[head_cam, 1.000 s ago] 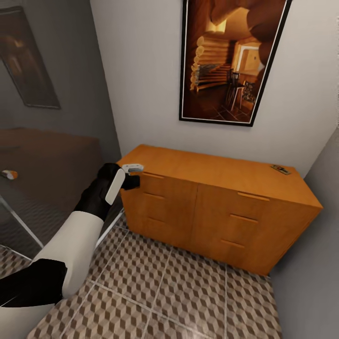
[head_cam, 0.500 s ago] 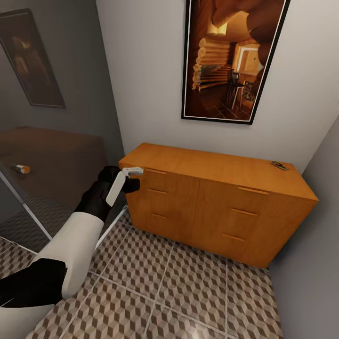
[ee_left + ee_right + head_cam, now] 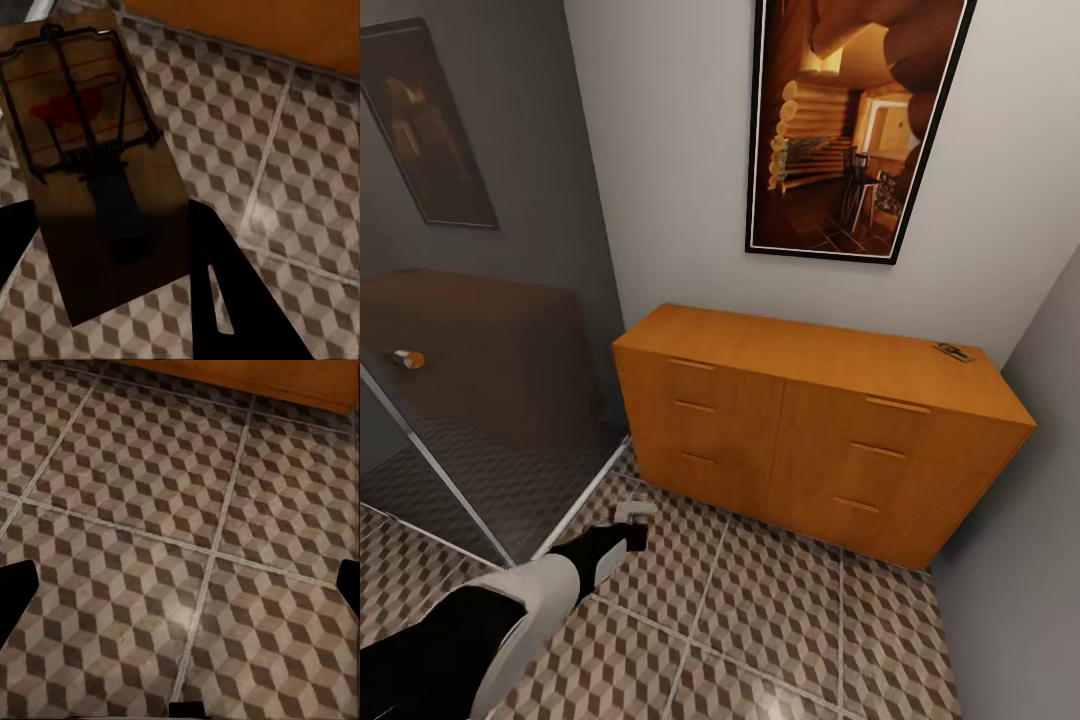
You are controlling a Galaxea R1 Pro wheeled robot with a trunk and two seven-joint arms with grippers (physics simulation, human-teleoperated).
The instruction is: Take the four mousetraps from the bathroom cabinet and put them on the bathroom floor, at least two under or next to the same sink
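Note:
The orange-brown cabinet (image 3: 810, 420) stands against the white wall, its drawers closed. One small dark mousetrap (image 3: 953, 352) lies on its top near the back right corner. My left gripper (image 3: 632, 514) hangs well above the bathroom floor (image 3: 760, 620) in front of the cabinet's left end. It is shut on another mousetrap (image 3: 90, 165), a brown plate with black wire and a red mark, held between the dark fingers (image 3: 225, 300). The right gripper (image 3: 180, 600) is open above bare cube-pattern tiles (image 3: 187, 510). The sink is out of view.
A glass partition (image 3: 470, 400) with a metal edge rises at the left, a small orange object (image 3: 405, 358) behind it. A framed picture (image 3: 850, 130) hangs over the cabinet. A grey wall (image 3: 1020, 560) closes the right side. Open tiles lie before the cabinet.
My left arm has dropped from the cabinet's top left corner to a point still well above the floor, carrying the mousetrap down. The view shifted slightly before that.

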